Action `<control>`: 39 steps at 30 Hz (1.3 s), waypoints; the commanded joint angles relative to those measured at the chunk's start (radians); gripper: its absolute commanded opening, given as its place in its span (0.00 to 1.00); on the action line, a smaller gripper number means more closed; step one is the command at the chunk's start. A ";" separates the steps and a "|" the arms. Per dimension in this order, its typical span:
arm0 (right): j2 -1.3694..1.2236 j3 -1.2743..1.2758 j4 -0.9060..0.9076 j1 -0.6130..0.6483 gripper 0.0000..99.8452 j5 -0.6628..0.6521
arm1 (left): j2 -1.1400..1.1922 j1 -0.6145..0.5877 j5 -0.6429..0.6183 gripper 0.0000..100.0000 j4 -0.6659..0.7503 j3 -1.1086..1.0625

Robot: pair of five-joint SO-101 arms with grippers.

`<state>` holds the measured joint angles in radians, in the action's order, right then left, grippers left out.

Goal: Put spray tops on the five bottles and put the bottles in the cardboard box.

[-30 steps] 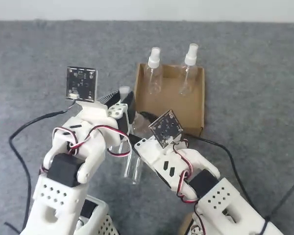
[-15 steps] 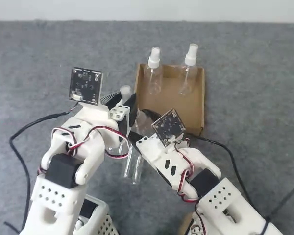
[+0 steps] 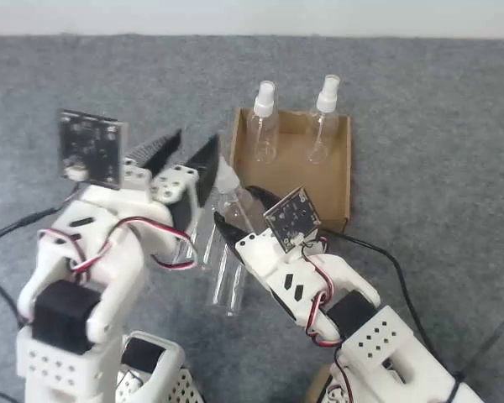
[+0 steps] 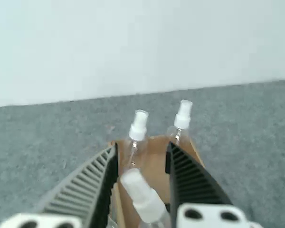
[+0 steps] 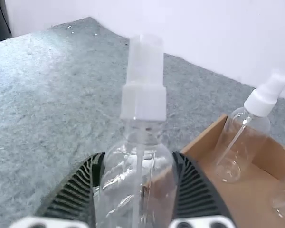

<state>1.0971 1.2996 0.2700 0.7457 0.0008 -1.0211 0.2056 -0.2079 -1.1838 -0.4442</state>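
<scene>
The right gripper (image 5: pixel 137 164) grips the bottle (image 5: pixel 135 185) between its jaws, the left gripper (image 4: pixel 141 149), jaws open, frames its spray top (image 4: pixel 141 197), box (image 3: pixel 349 168) beyond them; a half-threaded top could pop off, or the smooth bottle slip, during the move boxward

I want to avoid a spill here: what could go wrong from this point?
The right hand grips the capped bottle by its round body, so it may tip or slip. Going into the cardboard box, it could knock over the two upright bottles. The open left hand sits close to the spray top and could bump it.
</scene>
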 commanded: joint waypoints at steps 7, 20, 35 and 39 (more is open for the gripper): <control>0.021 -0.017 -0.022 -0.008 0.01 0.006 | -0.028 -0.215 0.061 0.15 0.095 -0.094; 0.021 -0.017 -0.022 -0.008 0.01 0.006 | 0.169 -0.109 0.120 0.15 0.195 -0.183; 0.021 -0.015 -0.022 -0.012 0.01 0.006 | 0.167 -0.054 0.161 0.15 0.098 -0.163; 0.021 -0.018 -0.016 -0.015 0.01 0.006 | 0.166 -0.189 0.153 0.15 0.089 -0.050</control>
<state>1.0971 1.2996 0.2700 0.7411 0.0008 -0.8554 0.1212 -0.0545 -1.0810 -0.6084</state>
